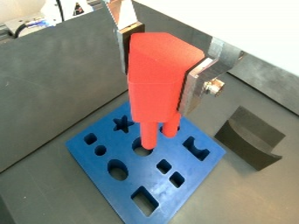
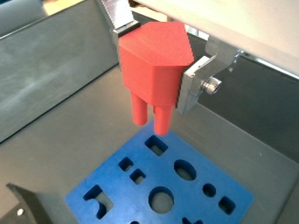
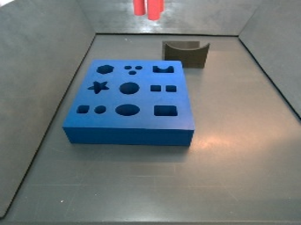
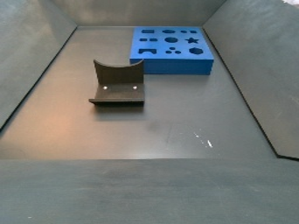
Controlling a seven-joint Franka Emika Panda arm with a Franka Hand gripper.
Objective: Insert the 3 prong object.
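Note:
My gripper (image 1: 162,66) is shut on the 3 prong object (image 1: 156,83), a bright red peg with a blocky top, held upright with its prongs pointing down. A silver finger (image 1: 201,85) presses its side. It also shows in another wrist view (image 2: 149,70), held by the gripper (image 2: 158,61). The prongs hang above the blue block (image 1: 117,171), over the holes near the star cut-out and clear of its top. The blue block also shows in a wrist view (image 2: 128,197). In a side view only the red prong ends (image 3: 147,7) show, above and behind the blue block (image 3: 129,127). Another side view shows the block (image 4: 176,61) but no gripper.
A dark grey curved block (image 3: 185,53) stands on the floor beside the blue block. It also shows in a side view (image 4: 117,83) and in both wrist views (image 1: 251,136) (image 2: 30,206). Grey walls (image 3: 47,61) enclose the floor.

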